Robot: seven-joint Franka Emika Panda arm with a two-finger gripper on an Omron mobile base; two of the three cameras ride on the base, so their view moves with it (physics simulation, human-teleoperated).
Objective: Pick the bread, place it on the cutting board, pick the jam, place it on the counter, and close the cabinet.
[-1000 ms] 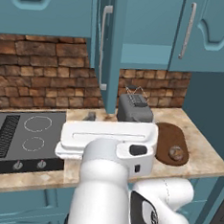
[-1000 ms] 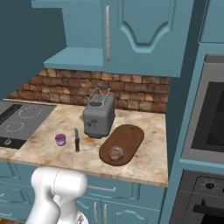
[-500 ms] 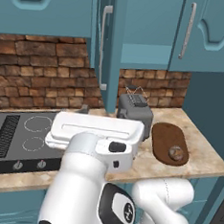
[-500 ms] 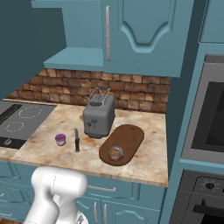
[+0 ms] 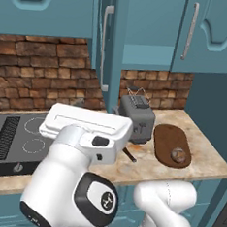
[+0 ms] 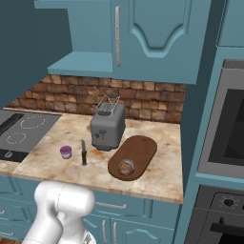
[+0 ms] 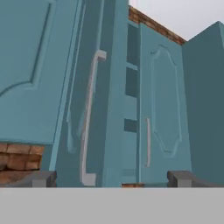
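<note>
Hand view: released gripper faces the cabinet door edge-on; glancing its handle risks leaving it ajar.

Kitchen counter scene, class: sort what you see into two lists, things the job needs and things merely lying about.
Belonging to the job:
bread, on the cutting board
jam, on the counter
cabinet, one door open
fingers, facing that door

Just lying about:
toaster
knife
stovetop
oven

The arm is folded high, hand level; the gripper has its fingers spread wide, holding nothing.
</note>
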